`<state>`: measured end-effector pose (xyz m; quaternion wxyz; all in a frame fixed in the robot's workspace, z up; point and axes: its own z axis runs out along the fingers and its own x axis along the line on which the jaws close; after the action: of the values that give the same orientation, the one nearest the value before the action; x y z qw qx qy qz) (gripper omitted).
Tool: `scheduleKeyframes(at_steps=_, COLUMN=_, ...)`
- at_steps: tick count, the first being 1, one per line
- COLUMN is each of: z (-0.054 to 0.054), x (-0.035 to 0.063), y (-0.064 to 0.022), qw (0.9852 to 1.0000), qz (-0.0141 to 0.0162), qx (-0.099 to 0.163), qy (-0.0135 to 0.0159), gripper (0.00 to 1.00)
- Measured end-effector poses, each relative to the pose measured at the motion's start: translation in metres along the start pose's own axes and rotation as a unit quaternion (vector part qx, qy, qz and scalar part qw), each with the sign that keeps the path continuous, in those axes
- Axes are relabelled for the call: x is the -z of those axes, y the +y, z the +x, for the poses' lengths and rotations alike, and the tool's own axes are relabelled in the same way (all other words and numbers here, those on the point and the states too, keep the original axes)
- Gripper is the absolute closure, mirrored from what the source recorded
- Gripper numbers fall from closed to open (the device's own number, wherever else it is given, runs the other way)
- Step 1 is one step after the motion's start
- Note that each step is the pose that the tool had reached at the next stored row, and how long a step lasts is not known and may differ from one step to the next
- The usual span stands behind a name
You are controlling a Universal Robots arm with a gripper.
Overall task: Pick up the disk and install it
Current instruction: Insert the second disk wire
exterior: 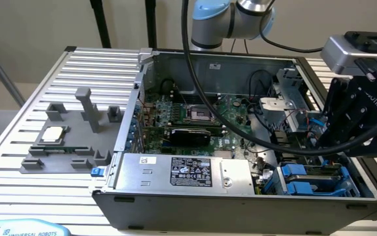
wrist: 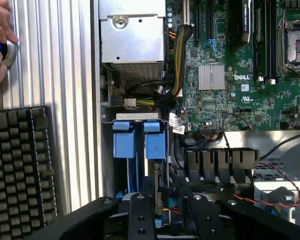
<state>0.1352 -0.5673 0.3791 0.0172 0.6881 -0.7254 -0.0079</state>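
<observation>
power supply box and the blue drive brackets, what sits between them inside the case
In the wrist view, a bundle of cables with a white connector runs between the silver power supply box and the blue drive brackets. No bare floor shows there.

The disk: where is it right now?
The disk sits in the drive bay at the case's front corner on the exterior view's right, beside the power supply, below the gripper.

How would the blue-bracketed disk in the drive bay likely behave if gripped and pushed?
The disk looks rigid, framed in blue plastic, so it probably won't flex. Standing on edge in the drive bay, it likely slides rather than tips.
</observation>
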Motion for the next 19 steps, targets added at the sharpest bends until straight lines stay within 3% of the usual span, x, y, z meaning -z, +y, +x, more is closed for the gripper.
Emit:
scheduleKeyframes(at_steps=4, z=-0.005, x=-0.0031, y=-0.0018, qw=1.0, qz=0.0, qx=0.0, qy=0.0006, gripper=0.67)
scheduleKeyframes(at_steps=10, z=-0.008, x=-0.0088, y=-0.0032, qw=1.0, qz=0.0002, qx=0.0, qy=0.0046, gripper=0.67)
scheduleKeyframes(at_steps=12, z=-0.009, x=-0.0103, y=-0.0035, qw=1.0, qz=0.0003, qx=0.0, qy=0.0062, gripper=0.69)
scheduleKeyframes(at_steps=13, z=-0.01, x=-0.0111, y=-0.0037, qw=1.0, qz=0.0004, qx=0.0, qy=0.0069, gripper=0.76)
scheduleKeyframes(at_steps=15, z=-0.011, x=-0.0124, y=-0.004, qw=1.0, qz=0.0004, qx=0.0, qy=0.0079, gripper=0.76)
scheduleKeyframes(at_steps=18, z=-0.011, x=-0.0137, y=-0.0041, qw=1.0, qz=0.0004, qx=0.0, qy=0.0081, gripper=0.78)
scheduleKeyframes(at_steps=19, z=-0.011, x=-0.0142, y=-0.0041, qw=1.0, qz=0.0004, qx=0.0, qy=0.0081, gripper=0.84)
